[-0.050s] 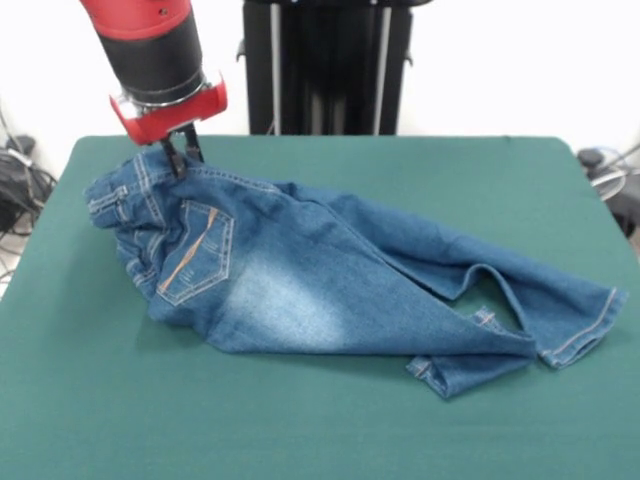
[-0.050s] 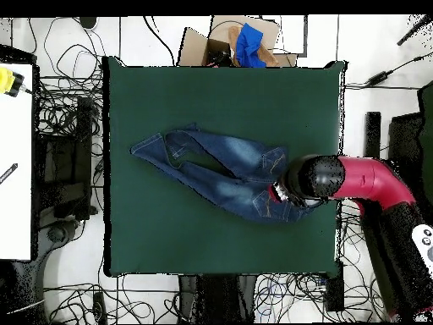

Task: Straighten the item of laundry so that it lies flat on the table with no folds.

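Front view first. Nearest me is the bare dark green felt-covered counter [image 1: 300,430], and just beyond it the folded-back cuff of the small pair of blue denim jeans [image 1: 300,280], orange-stitched back pocket up and a faded pale patch on the seat. The jeans lie across the middle of the frame, gathered waistband bunched at upper left, legs running toward the lower right, one lying over the other with its hem turned under. So I judge the flattening only partly done.

The red and black arm comes down at upper left, and its claw [image 1: 184,152] sits at the waistband's top edge, dark tips close together and apparently pinching the denim there.

In the overhead view the jeans lie diagonally at the counter's middle, hems toward centre left, waistband at centre right under the arm's rounded black and red end, which hides the claw. Cables crowd the floor around the counter.

I expect this denim to be soft but fairly weighty, draping rather than sliding, dragging on felt. The waistband seam is a firm place to hold; the cuffs look like the next grip for opening the legs.
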Tool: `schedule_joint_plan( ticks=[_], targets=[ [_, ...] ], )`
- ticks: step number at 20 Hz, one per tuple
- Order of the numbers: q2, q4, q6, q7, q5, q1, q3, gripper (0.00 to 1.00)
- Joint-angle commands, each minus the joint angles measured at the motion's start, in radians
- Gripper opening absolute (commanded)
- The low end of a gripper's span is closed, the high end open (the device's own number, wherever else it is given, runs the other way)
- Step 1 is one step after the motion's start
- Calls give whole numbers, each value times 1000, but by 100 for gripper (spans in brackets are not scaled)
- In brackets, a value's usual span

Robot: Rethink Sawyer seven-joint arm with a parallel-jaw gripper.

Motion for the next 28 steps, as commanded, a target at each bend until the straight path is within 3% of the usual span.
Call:
schedule_joint_plan(
  ticks=[1,12,13,21,28],
  targets=[
    [48,-37,13,-176,-56,16,12,0],
    [25,43,-78,-107,-51,11,9,0],
    [20,51,-78,-101,-46,10,11,100],
    [-6,70,-69,-33,-27,46,2,100],
    [-143,251,-214,228,52,169,12,100]
  ],
)
